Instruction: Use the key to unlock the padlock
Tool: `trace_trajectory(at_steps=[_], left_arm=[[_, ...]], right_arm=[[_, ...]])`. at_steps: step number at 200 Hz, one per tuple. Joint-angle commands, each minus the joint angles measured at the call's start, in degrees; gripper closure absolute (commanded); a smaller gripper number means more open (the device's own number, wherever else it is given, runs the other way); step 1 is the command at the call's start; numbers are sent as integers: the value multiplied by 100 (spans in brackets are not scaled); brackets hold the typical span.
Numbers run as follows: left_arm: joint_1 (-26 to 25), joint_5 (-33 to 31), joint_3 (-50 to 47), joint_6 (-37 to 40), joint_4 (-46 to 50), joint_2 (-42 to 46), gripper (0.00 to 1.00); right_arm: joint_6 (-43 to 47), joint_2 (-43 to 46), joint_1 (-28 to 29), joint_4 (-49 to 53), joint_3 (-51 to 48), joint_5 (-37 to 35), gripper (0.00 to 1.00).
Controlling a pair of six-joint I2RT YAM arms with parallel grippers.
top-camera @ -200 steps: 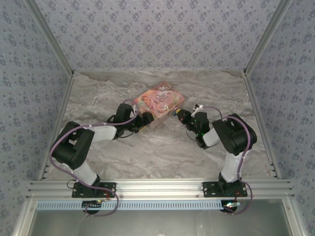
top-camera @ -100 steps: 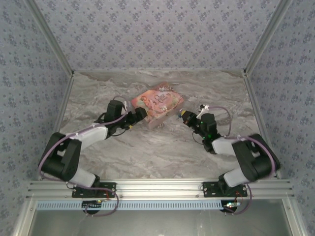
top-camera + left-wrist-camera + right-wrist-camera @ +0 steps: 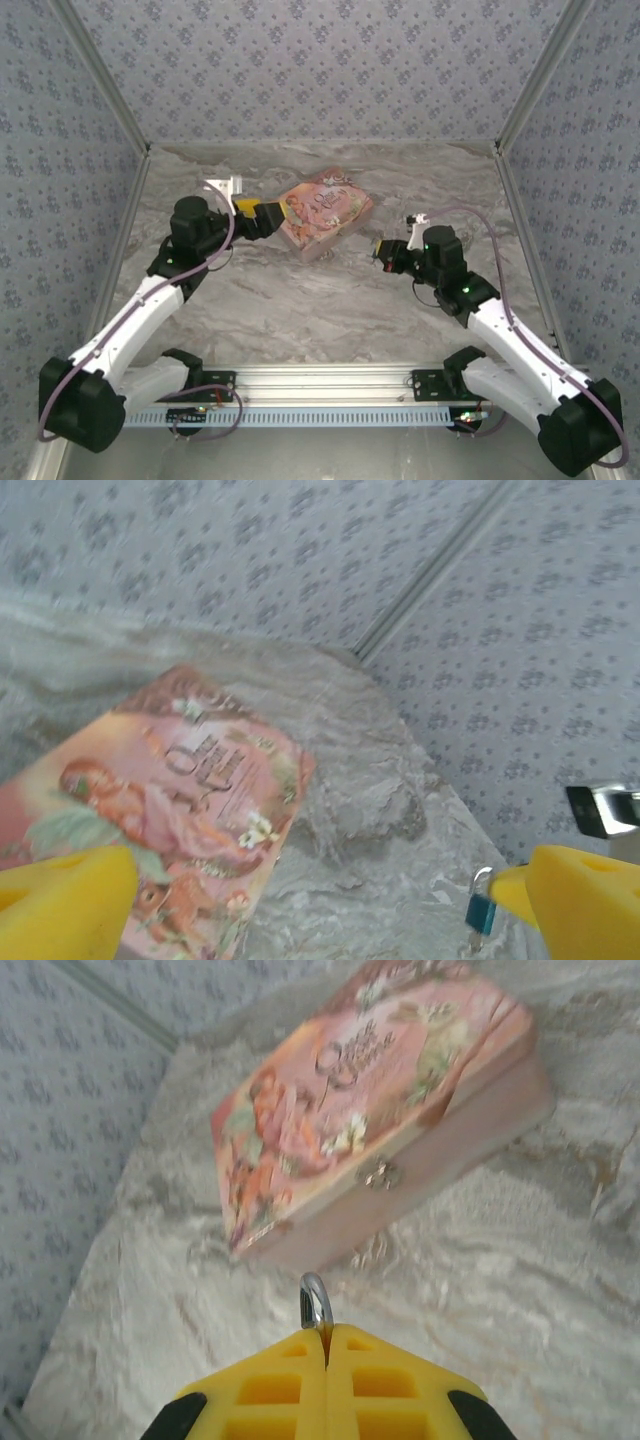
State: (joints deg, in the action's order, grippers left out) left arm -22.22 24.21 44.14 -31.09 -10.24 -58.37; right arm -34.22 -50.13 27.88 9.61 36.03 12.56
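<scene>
Though it is tiny, the padlock [image 3: 481, 912] is plain in the left wrist view: a teal body with a silver shackle at its top, held at the yellow fingertips of the right gripper. It is held clear of the table [image 3: 330, 300]. Its long axis runs roughly up and down in that view, shackle uppermost. The keyhole end is too small to make out.

The left jaws stand wide apart and clamp nothing. The book [image 3: 325, 208] lies just ahead of them.

Beyond the book's near corner, the right gripper [image 3: 325, 1338] is pressed closed on a thin silver piece with a loop poking out past the fingertips. I take this for the padlock's shackle.

So the padlock is in the right gripper, and no key is to be seen. In my judgement, the right gripper must next lower the padlock toward the table.
</scene>
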Motion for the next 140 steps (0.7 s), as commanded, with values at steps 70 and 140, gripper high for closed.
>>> trace_trajectory(at_steps=[70, 140], left_arm=[[33, 902, 613, 699, 15, 367, 1], [24, 880, 606, 797, 172, 456, 1]], right_arm=[[401, -1664, 1246, 3282, 1378, 256, 100], [401, -2839, 1441, 2708, 1383, 574, 100]])
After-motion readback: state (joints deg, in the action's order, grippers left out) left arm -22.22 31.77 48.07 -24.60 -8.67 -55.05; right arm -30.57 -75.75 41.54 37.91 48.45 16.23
